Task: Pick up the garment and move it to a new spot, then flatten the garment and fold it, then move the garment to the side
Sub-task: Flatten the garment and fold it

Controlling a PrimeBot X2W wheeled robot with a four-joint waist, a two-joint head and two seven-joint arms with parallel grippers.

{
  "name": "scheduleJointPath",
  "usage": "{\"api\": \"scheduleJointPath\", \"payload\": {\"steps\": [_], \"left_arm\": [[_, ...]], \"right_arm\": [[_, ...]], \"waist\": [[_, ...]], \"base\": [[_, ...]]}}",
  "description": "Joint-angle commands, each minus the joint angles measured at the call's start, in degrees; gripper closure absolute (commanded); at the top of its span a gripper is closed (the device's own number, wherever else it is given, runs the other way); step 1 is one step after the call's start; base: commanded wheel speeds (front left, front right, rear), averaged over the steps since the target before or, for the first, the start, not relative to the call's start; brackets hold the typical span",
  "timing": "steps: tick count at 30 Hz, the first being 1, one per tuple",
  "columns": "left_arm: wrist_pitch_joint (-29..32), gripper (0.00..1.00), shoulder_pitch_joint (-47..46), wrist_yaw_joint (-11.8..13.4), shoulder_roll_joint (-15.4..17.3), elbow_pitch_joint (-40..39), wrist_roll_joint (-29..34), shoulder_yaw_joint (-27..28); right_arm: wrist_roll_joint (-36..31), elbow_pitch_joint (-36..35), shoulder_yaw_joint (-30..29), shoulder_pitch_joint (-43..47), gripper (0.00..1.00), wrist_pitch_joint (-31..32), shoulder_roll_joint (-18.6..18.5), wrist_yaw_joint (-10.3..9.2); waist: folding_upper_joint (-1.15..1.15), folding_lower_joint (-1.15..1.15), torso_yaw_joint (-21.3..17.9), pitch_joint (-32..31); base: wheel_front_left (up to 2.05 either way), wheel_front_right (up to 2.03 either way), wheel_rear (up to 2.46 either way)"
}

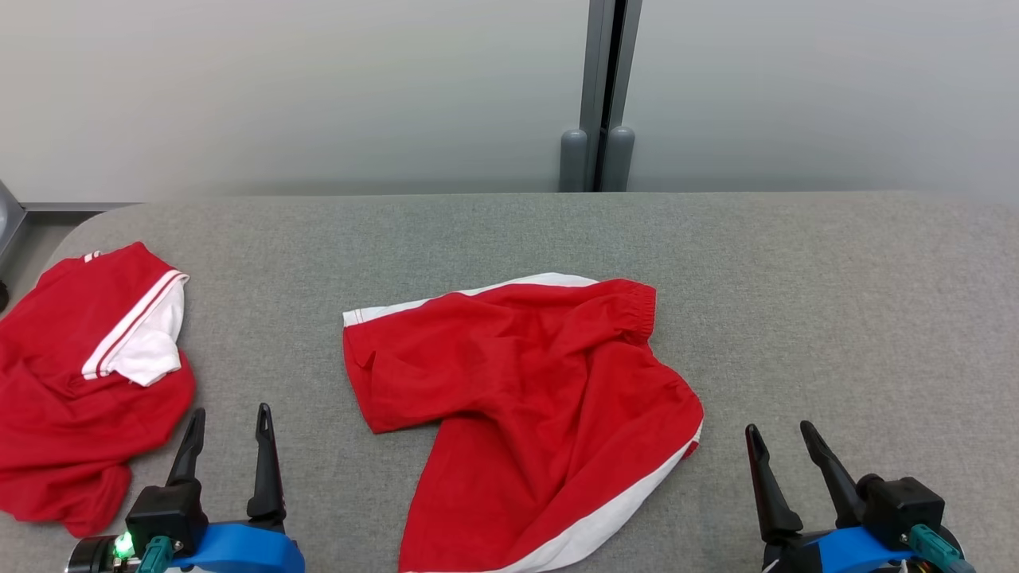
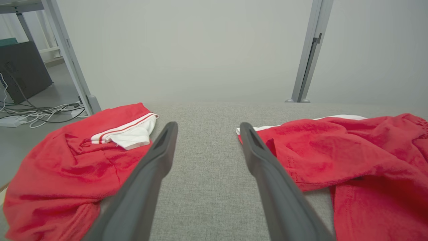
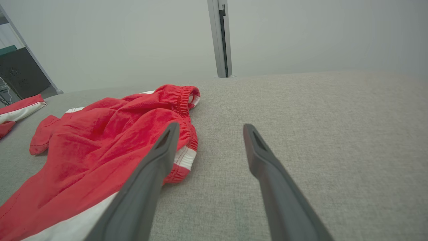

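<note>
**A:** Left fingers [image 1: 265, 469] and right fingers [image 1: 764, 485]: why spread wide, holding nothing?

**B:** Likely poised to lift the crumpled red shorts [image 1: 525, 382] between them, by the near edge of the bench [image 1: 796, 278]. The red jersey [image 1: 64, 382] lies at its left edge.

I see shorts [image 1: 517, 398] in the middle of the table [image 1: 836, 302], a shirt [image 1: 72, 382] at its left edge, left gripper [image 1: 230, 411] between them.

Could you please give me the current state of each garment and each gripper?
Red shorts: unfolded, rumpled, lying in the middle of the table, not held.
Red top: crumpled in a heap at the table's left edge, not held.
Left gripper: open, empty, between the two garments.
Right gripper: open, empty, right of the shorts.
</note>
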Motion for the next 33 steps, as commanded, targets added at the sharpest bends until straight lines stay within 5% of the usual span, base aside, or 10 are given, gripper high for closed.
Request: {"api": "scheduleJointPath", "payload": {"steps": [1,10,27,33], "left_arm": [[-0.28,0.00,0.24,0.29,0.15,-0.37,-0.19,0.01],[-0.27,0.00,1.38,-0.35,0.48,0.43,0.52,-1.76],[-0.27,0.00,6.23,-1.88,4.59,8.28,-2.78,-25.52],[-0.27,0.00,4.49,-1.89,4.98,10.25,-5.33,-28.96]], "right_arm": [[-0.23,0.17,0.02,0.51,0.00,-0.21,0.04,0.03],[-0.44,2.29,0.07,0.50,0.00,-0.21,0.03,0.03],[-0.02,14.15,5.43,-7.82,0.00,-0.22,-3.86,0.03],[2.40,17.85,8.40,-11.56,0.00,-0.22,-4.80,0.02]], "waist": [[0.00,0.00,0.01,-0.15],[0.00,0.00,0.56,-0.96],[0.00,0.00,1.15,1.20],[0.00,0.00,1.68,2.22]], "base": [[0.00,0.00,0.00],[0.00,0.00,0.00],[0.00,0.00,0.00],[0.00,0.00,0.00]]}}
